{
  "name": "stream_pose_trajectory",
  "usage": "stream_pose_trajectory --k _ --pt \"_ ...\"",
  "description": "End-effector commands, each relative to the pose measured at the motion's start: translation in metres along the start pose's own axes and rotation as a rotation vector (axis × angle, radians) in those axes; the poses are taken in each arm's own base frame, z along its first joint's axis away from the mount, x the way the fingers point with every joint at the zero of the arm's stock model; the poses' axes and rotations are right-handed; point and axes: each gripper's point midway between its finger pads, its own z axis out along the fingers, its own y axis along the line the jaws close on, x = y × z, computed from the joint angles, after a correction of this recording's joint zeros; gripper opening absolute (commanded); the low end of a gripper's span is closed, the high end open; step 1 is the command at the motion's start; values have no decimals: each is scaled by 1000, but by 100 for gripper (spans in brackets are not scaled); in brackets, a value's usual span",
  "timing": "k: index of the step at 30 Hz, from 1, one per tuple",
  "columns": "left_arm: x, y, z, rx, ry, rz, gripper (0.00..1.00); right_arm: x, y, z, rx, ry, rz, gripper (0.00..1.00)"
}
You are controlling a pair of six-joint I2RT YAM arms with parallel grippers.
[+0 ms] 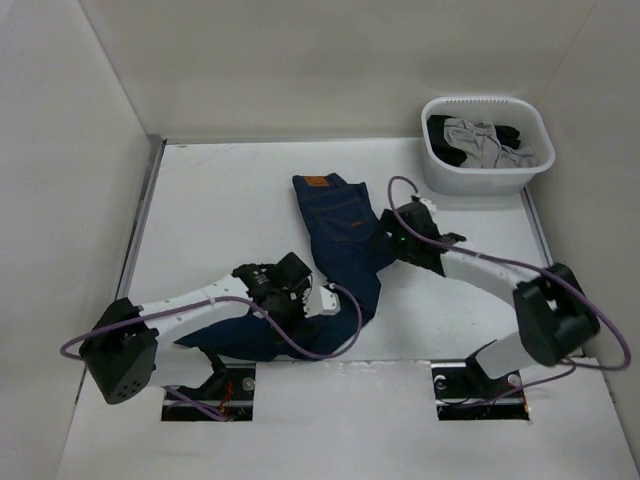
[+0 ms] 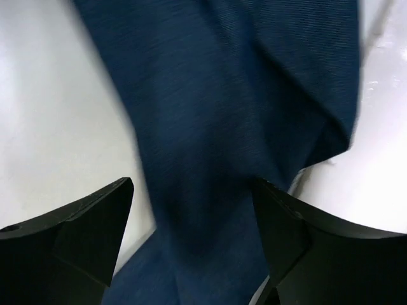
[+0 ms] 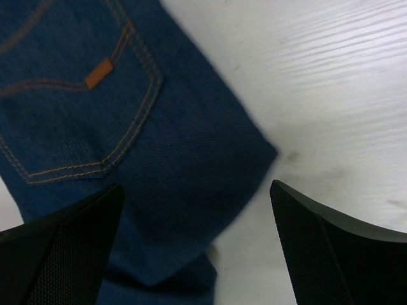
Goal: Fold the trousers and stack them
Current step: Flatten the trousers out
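We are looking at 1 pair of dark blue jeans (image 1: 340,235) lying flat on the white bench (image 1: 220,200), roughly midway between its left and right edges. The waistband, with its tan leather patch (image 1: 316,181), is pointing toward the far edge. The legs are running down toward the near edge and bending left there, so the leg ends are lying toward the near-left corner, partly under the left arm.

The left tool (image 1: 318,298) is hanging over the bend of the legs. In its wrist view we are seeing its 2 black fingers (image 2: 89,229) standing wide apart, with blue denim spreading below the gap and nothing pinched between them. Whether the fingertips are touching the cloth we cannot tell.

The right tool (image 1: 385,238) is sitting at the right edge of the jeans, beside the seat. Its wrist view is showing both fingers (image 3: 331,254) wide apart too, and they are gripping nothing. Below them a back pocket (image 3: 82,121) with orange stitching and a small orange tab (image 3: 98,74) is showing, and the edge of the cloth is meeting bare bench.

A white plastic basket (image 1: 470,182) is standing in the far-right corner of the bench, well apart from the jeans, and grey and black clothes (image 1: 485,142) are lying in it.
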Motion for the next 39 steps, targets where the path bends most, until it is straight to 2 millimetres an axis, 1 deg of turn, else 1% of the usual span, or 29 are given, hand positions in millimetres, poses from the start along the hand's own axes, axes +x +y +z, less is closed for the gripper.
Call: stream_pose_trajectory --k 1,2,4,5,6,7,8,9,10,13,14,15,16,17,18,20,21,23,24,26,27,28,29,30,31,32,34,36,39 --pt "-3 -8 21 9 -8 54 75 0 84 18 -181 40 17 100" --pt "2 -5 25 2 8 50 72 10 85 27 -160 69 5 100" --pt "16 -3 32 3 54 29 47 32 81 50 -103 146 9 100" --pt "16 -1 32 1 57 19 36 34 80 52 -98 155 10 100" --pt "16 5 30 -17 54 -1 20 45 78 59 -92 192 18 90" --pt "17 15 26 -56 49 -21 10 47 79 59 -98 200 34 68" --pt "18 23 23 -87 50 -33 6 47 80 57 -106 197 49 42" --pt "20 42 16 -160 46 -62 0 43 79 55 -112 181 66 22" --pt "26 79 -2 -283 42 -123 0 23 76 45 -127 118 101 0" --pt "48 154 -50 -497 32 -250 0 -27 62 14 -148 -16 140 0" --pt "61 183 -74 -571 31 -313 0 -43 55 0 -155 -60 144 0" --pt "79 214 -108 -652 22 -402 0 -55 46 -14 -152 -96 148 0" --pt "89 227 -127 -685 11 -446 0 -64 33 -28 -141 -118 151 0" --pt "93 235 -142 -703 -5 -472 0 -63 22 -36 -123 -111 158 0" --pt "95 237 -159 -707 -21 -489 0 -58 11 -42 -96 -95 165 0" --pt "96 230 -169 -689 -22 -494 0 -28 -16 -55 -37 -31 178 0" --pt "95 225 -170 -678 -20 -490 0 -16 -26 -59 -15 -9 189 0" --pt "95 207 -159 -629 -1 -485 0 25 -52 -71 56 68 231 2" --pt "96 190 -147 -589 19 -472 0 39 -61 -76 79 86 259 12" --pt "96 166 -130 -531 42 -452 0 58 -77 -88 96 93 340 70" --pt "96 152 -119 -493 57 -434 0 60 -79 -90 95 91 348 87" --pt "96 144 -113 -472 67 -419 0 51 -79 -101 68 41 382 100" --pt "94 128 -102 -433 78 -384 0 35 -75 -109 47 -15 389 100" --pt "92 123 -98 -422 82 -364 1 25 -71 -113 38 -43 384 100" --pt "89 114 -92 -407 86 -330 1 5 -61 -117 25 -85 347 100" --pt "87 104 -85 -395 97 -284 2 -15 -40 -113 17 -91 246 100" --pt "86 99 -80 -389 114 -256 3 -28 -15 -99 3 -64 105 100" --pt "85 98 -77 -383 121 -264 3 -38 10 -66 29 -19 -22 100" --pt "84 101 -77 -393 108 -295 3 -72 16 -19 94 -51 -23 100"
